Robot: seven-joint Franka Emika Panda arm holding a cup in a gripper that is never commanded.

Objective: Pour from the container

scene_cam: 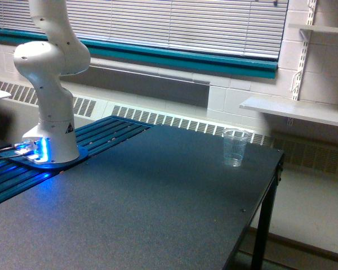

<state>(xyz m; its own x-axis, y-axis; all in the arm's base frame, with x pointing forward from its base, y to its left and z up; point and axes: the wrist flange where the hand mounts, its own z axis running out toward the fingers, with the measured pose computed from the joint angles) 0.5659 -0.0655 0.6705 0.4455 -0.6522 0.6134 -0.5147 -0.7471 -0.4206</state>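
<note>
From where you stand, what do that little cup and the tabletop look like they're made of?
The cup looks like thin clear plastic: see-through, faintly ribbed, with a rolled rim. The tabletop seems a dark, matte, speckled laminate or similar coating; the exact material is hard to tell.

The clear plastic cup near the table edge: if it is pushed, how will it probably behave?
The clear plastic cup looks empty and thin-walled, so probably light and easily crushed. It stands upright, tall and tapered, so a push would likely tip or slide it on the table.

1. The white arm (pixel 48 84) rises from its blue-lit base (pixel 48 152) at the exterior view's left.
2. Its upper links run out past the top edge.
3. The gripper is out of sight.
</note>
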